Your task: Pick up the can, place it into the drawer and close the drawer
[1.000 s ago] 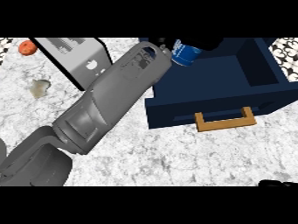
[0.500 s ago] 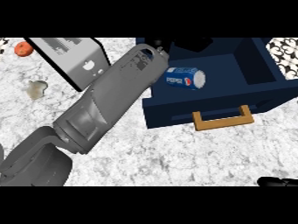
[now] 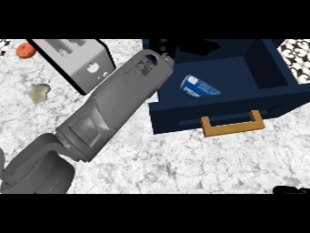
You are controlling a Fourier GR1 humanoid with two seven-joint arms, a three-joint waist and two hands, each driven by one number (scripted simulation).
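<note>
the blue can (image 3: 199, 86) lies tilted on its side inside the open navy drawer (image 3: 278, 68), near the drawer's left wall and just behind its front panel. nothing touches the can. the drawer stands pulled out, its tan handle (image 3: 232, 124) facing the counter's marbled top (image 3: 184, 159). the left hand (image 3: 191, 46) shows as dark fingers over the drawer's back edge, apart from the can; whether they are curled or straight i cannot tell. its grey forearm (image 3: 110, 109) crosses the counter diagonally. the right hand (image 3: 298, 189) barely shows at the lower right edge, its state unclear. a grey toaster (image 3: 77, 63), an orange fruit (image 3: 26, 50) and a pale lump (image 3: 39, 91) sit at left.
</note>
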